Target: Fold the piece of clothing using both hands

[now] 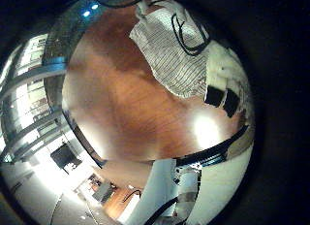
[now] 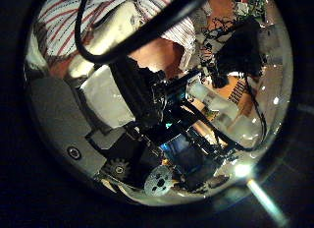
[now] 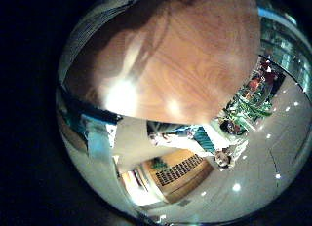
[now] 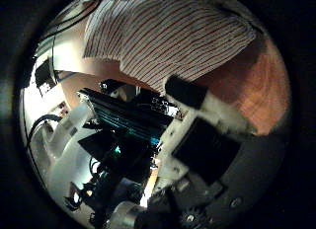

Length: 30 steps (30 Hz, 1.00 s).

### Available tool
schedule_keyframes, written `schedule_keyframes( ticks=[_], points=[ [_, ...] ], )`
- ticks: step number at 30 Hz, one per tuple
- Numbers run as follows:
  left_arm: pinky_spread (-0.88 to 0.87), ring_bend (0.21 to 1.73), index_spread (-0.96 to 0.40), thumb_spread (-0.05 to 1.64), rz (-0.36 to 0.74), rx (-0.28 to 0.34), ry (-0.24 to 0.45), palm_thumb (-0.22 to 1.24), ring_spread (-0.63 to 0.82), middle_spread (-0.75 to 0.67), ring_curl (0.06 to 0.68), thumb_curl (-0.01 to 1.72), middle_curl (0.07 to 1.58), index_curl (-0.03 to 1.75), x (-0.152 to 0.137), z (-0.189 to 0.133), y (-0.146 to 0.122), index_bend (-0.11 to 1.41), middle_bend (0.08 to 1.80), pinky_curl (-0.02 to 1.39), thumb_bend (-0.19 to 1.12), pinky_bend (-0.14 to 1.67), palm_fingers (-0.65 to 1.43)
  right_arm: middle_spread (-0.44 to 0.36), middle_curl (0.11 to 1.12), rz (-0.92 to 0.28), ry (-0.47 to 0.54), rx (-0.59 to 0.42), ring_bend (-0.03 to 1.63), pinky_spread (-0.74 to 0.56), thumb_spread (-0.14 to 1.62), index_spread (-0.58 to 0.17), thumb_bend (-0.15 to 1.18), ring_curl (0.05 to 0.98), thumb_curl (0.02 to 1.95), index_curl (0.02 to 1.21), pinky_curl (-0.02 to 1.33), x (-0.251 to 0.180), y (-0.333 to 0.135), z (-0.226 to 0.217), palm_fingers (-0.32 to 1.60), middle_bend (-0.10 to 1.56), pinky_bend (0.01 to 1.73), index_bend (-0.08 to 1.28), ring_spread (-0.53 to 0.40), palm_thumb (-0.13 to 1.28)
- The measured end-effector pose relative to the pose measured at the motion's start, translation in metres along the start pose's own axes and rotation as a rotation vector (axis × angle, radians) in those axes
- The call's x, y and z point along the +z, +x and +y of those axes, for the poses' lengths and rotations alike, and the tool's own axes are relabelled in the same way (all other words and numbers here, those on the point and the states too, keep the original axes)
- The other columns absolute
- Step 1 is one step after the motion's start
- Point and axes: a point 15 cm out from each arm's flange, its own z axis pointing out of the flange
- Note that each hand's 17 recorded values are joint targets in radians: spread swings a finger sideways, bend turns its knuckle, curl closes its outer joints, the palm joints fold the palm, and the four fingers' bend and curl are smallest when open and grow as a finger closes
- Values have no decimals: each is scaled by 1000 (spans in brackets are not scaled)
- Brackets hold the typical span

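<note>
A striped piece of clothing [image 1: 170, 50] lies spread on the wooden table [image 1: 121, 104], a good way below the left palm. Fingertips [image 1: 225, 94] of my left hand show at the cloth's edge in that view, apart from it. In the left thumb side view my left hand [image 2: 147, 100] fills the middle with relaxed fingers that hold nothing, and the striped cloth [image 2: 83, 12] shows behind it. The right thumb side view has the striped cloth [image 4: 168, 37] lying flat beyond my right hand [image 4: 193, 125], whose fingers reach out straight and hold nothing.
The right little finger side view shows mostly bare table [image 3: 175, 51] and its edge, with a person, plants and the room's floor beyond. Another white arm [image 2: 231, 85] is visible past the left hand. Room furniture stands beyond the table's edge [image 1: 68, 152].
</note>
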Motion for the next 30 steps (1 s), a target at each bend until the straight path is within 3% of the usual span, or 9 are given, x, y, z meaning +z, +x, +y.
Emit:
schedule_keyframes(
  ticks=[3, 5, 8, 13, 23, 30],
  points=[
    [-594, 1292, -698, 1384, 8, 4, -4, 476, -437, -531, 511, 291, 879, 1068, -2, 4, 2, 509, 958, 676, -8, 1093, 1085, -259, 686, 3, 37, 2, 1146, -355, 1061, -414, 34, 498, 390, 467, 350, -7, 1, -5, 1212, 739, 1193, 405, -285, 752],
    [-595, 1293, -705, 1383, 14, 9, -9, 476, -438, -532, 510, 290, 880, 1079, -3, 7, 3, 499, 957, 678, -8, 1091, 1086, -265, 738, 5, 56, 5, 1171, -332, 1060, -435, 35, 526, 404, 539, 383, -13, 2, -3, 1241, 836, 1235, 528, -275, 800],
    [-596, 1290, -713, 1383, 20, 18, -18, 476, -437, -533, 510, 290, 882, 1094, -6, 14, 4, 489, 955, 681, -8, 1087, 1087, -250, 791, 7, 78, 3, 1218, -292, 1076, -437, 52, 562, 434, 646, 432, -20, 4, -2, 1238, 949, 1307, 719, -263, 883],
    [-598, 1288, -722, 1382, 27, 27, -19, 457, -437, -535, 511, 285, 885, 1116, -11, 23, 1, 471, 951, 686, -11, 1082, 1090, -227, 855, 6, 85, 9, 1302, -238, 1114, -411, 58, 621, 480, 771, 500, -31, 7, 10, 1145, 1098, 1388, 894, -248, 956],
    [-602, 1281, -739, 1383, 46, 32, -29, 432, -441, -539, 510, 281, 890, 1149, -11, 37, -9, 447, 940, 695, -11, 1074, 1091, -194, 893, 0, 145, 33, 1376, -195, 1165, -373, 14, 696, 542, 889, 604, -62, 11, 35, 1052, 1208, 1432, 976, -235, 979],
    [-605, 1278, -748, 1388, 65, 52, -42, 414, -440, -543, 509, 279, 894, 1165, -19, 68, -14, 427, 936, 701, -10, 1065, 1091, -181, 894, -10, 222, 59, 1377, -187, 1180, -353, -9, 720, 573, 932, 659, -89, 21, 55, 1041, 1230, 1418, 984, -230, 980]
  ],
)
